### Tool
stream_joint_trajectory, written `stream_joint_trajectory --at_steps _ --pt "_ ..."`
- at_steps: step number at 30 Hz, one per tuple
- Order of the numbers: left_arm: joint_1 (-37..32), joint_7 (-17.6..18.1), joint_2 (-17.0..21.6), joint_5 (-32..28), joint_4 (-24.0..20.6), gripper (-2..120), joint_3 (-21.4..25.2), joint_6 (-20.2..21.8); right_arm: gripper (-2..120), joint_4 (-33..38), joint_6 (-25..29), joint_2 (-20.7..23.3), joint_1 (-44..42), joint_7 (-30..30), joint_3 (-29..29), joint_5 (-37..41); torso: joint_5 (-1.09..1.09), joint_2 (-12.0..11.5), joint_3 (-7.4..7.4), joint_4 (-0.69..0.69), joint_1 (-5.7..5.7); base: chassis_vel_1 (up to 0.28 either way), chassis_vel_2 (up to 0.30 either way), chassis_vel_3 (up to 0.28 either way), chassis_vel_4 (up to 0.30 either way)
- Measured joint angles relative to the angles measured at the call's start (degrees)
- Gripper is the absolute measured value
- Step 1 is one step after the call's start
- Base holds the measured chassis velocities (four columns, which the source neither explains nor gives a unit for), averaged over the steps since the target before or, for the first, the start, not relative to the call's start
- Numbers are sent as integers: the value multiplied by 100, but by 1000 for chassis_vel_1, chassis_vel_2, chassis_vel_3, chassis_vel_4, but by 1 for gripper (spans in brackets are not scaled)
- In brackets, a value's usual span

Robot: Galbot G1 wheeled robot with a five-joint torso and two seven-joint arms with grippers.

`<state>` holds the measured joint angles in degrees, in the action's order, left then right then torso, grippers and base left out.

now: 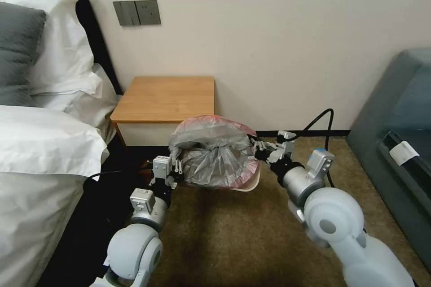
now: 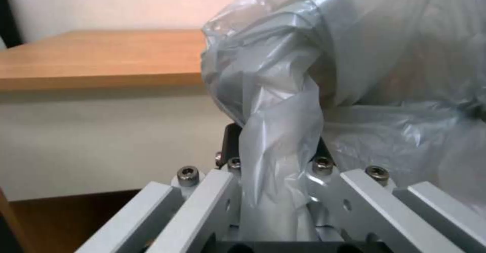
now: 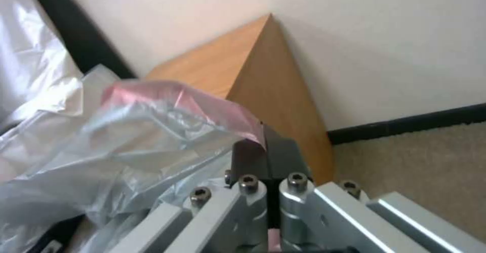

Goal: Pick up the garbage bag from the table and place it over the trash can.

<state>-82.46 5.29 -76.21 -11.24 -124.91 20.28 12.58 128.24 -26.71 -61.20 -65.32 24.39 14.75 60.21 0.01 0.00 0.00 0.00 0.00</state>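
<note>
While both arms are stretching the garbage bag point(image 1: 211, 152) open over the trash can point(image 1: 246, 184), left gripper point(image 1: 176, 167) and right gripper point(image 1: 259, 147) are each pinching an opposite edge, beside the table point(image 1: 166, 98).

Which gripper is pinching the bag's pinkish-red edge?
The right gripper: its fingers clamp the pinkish-red edge of the garbage bag, while the left gripper grips a plain grey fold.
</note>
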Motion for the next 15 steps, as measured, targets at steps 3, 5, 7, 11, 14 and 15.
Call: stream_joint_trajectory --at_steps 3,5,7,11,14,15 --pt "-4 -77 -25 -122 57 7 77 -69 0 -39 -103 248 38 -56 303 312 -1 0 0 0 0 0 0 0 0" --pt "-4 -93 -32 -134 63 7 87 -88 0 -46 -117 289 42 -67 346 359 -1 0 0 0 0 0 0 0 0" --pt "-1 -152 -49 -261 69 7 103 -142 0 -74 -206 404 70 -73 474 606 -1 0 0 0 0 0 0 0 0" --pt "7 -254 -68 -417 78 7 146 -215 0 -92 -350 504 98 -78 577 891 0 0 0 0 0 0 0 0 0" --pt "7 -462 -78 -605 98 7 247 -326 0 -165 -510 676 117 -168 687 1190 0 0 0 0 0 0 0 0 0" --pt "6 -505 -80 -694 103 7 282 -350 0 -184 -586 731 131 -172 741 1378 0 0 0 0 0 0 0 0 0"
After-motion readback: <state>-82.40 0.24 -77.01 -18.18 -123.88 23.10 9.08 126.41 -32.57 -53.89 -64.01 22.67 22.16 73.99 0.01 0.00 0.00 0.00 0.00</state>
